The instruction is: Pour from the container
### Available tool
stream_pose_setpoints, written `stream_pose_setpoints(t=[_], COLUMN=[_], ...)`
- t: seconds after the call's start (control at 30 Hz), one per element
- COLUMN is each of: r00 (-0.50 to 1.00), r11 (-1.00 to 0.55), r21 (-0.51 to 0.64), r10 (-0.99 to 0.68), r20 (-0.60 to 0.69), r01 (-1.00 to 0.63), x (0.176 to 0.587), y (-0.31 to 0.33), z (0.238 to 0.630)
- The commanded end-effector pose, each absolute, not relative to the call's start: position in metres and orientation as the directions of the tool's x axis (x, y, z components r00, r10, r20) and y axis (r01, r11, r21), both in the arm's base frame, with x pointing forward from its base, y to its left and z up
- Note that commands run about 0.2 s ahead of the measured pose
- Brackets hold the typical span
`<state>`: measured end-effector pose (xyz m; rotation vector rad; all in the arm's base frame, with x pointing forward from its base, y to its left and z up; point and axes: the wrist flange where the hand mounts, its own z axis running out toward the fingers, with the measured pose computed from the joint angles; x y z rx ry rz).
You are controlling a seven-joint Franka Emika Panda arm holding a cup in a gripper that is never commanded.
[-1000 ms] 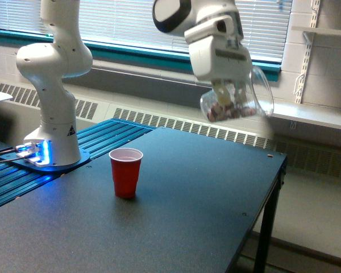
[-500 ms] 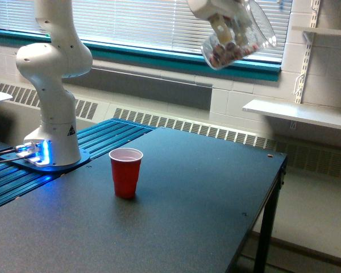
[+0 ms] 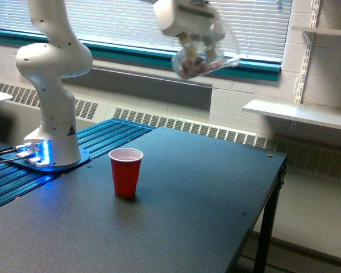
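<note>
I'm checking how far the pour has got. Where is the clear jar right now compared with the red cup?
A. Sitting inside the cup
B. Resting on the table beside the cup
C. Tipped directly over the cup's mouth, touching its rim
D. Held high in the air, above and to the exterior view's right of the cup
D: the gripper holds the clear jar up in front of the window blinds, well above the red cup, which stands alone on the table.

Clear, glossy jar [image 3: 202,57], blurred. Red plastic cup [image 3: 125,172], smooth, white inside. Matt dark table [image 3: 176,216], finely textured. Glossy white plastic arm [image 3: 54,62]. Ribbed blue metal base plate [image 3: 102,136].
</note>
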<state>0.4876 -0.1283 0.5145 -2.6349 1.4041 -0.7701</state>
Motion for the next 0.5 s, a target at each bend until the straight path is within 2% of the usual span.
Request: stream_pose_setpoints(t=[0.03, 0.3, 0.5], r00=[0.42, 0.396, 0.442], r11=[-0.547, -0.509, -0.528], r21=[-0.295, -0.313, -0.271], r10=[-0.816, -0.845, -0.838], r20=[0.397, 0.36, 0.319], r01=[-0.783, -0.802, -0.805], x=[0.457, 0.418, 0.398], y=[-0.104, -0.082, -0.065], z=[0.519, 0.511, 0.49])
